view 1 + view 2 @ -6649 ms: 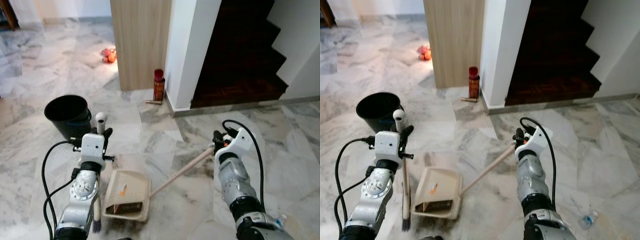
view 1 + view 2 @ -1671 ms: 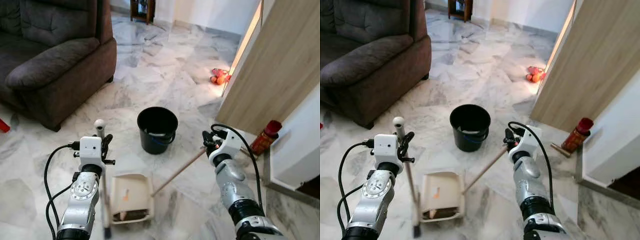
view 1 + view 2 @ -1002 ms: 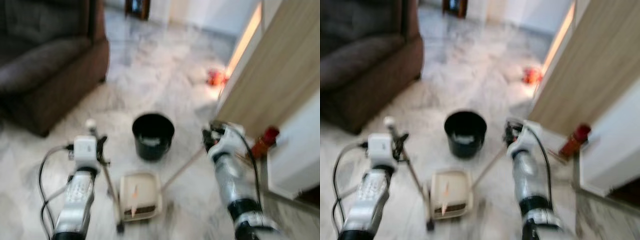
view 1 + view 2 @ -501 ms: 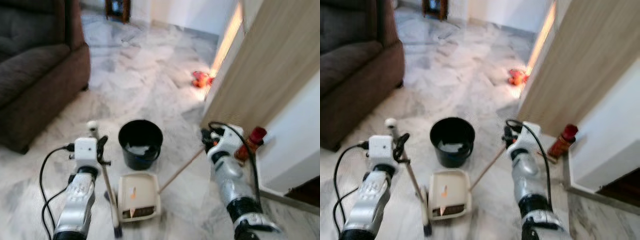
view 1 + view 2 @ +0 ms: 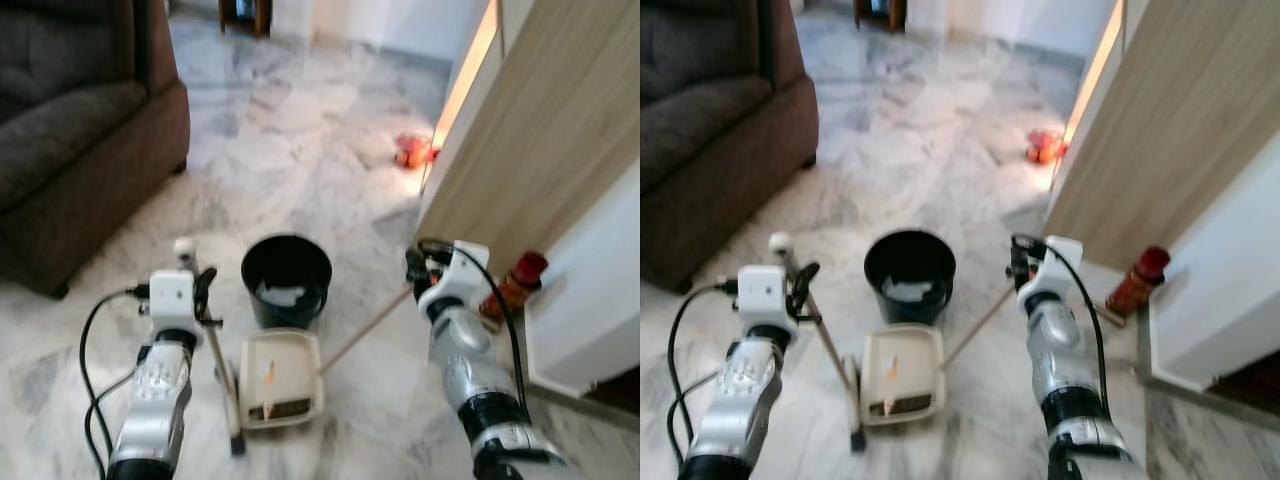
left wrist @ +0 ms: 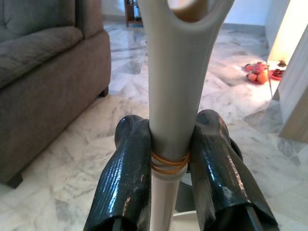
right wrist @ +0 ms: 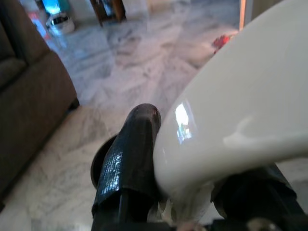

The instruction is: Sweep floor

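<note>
The left gripper (image 6: 169, 159) has its jaws clamped on the broom (image 5: 212, 355), standing beside the dustpan (image 5: 279, 380) on the floor. Behind the dustpan sits a black bucket (image 5: 286, 280). The right gripper (image 5: 415, 268) has its jaws clamped on the dustpan's long handle (image 5: 365, 333).

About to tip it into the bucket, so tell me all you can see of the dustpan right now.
The dustpan is cream plastic, a rounded-square tray lying flat on the marble floor, just in front of the black bucket. Inside lie a small orange scrap and a dark heap of debris at the near end. Its long pale handle slants up to the right gripper, which is shut on it. The broom stands beside it.
</note>
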`<state>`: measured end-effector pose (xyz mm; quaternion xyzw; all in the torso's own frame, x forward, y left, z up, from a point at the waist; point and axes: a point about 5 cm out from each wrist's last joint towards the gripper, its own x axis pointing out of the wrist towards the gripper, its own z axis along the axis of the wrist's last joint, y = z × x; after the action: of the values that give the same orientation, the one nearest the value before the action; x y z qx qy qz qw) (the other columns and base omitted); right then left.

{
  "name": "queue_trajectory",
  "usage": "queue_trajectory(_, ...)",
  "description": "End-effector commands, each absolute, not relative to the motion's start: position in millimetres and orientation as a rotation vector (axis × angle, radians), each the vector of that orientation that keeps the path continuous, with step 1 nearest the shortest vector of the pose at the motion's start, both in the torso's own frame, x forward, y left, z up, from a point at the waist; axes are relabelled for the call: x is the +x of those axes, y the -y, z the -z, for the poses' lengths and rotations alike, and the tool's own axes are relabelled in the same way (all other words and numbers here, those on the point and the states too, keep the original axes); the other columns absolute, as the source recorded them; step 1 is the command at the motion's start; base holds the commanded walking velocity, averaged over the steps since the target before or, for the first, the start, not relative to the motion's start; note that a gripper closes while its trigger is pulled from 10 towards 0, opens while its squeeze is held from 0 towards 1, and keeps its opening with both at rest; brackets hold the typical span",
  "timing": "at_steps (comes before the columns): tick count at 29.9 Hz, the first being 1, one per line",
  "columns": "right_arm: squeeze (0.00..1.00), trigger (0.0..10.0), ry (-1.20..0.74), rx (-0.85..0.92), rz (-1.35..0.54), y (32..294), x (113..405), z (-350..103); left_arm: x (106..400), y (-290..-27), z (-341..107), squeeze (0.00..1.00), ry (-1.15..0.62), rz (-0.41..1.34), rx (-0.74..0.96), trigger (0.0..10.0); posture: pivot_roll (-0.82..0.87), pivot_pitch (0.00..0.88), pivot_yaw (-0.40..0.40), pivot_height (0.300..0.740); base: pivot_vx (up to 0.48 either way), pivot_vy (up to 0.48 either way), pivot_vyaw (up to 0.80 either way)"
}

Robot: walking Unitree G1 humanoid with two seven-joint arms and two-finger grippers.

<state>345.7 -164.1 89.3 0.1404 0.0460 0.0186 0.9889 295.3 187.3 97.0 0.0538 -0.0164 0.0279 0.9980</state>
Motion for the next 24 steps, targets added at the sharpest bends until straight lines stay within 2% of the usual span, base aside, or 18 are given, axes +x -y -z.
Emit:
queue_trajectory(1,0.0,10.0,0.0,0.277,-0.018,175,350,-110,296,-186,-101,0.0,0.053,-0.048,0.103,10.0,0.06,0.085,-0.086,0.74,0.0,0.0,0.0)
queue_trajectory(8,0.0,10.0,0.053,0.255,-0.011,182,349,-127,296,-184,-100,0.0,0.053,-0.028,0.127,10.0,0.05,0.079,-0.088,0.74,0.0,0.0,0.0)
queue_trajectory(16,0.0,10.0,0.078,0.156,-0.043,188,332,-147,296,-183,-99,0.0,0.05,-0.022,0.135,10.0,0.04,0.077,-0.084,0.74,0.0,0.0,0.0)
queue_trajectory(24,0.0,10.0,0.126,0.157,-0.055,189,320,-176,296,-183,-98,0.0,0.045,-0.016,0.135,10.0,0.04,0.081,-0.08,0.74,0.0,0.0,0.0)
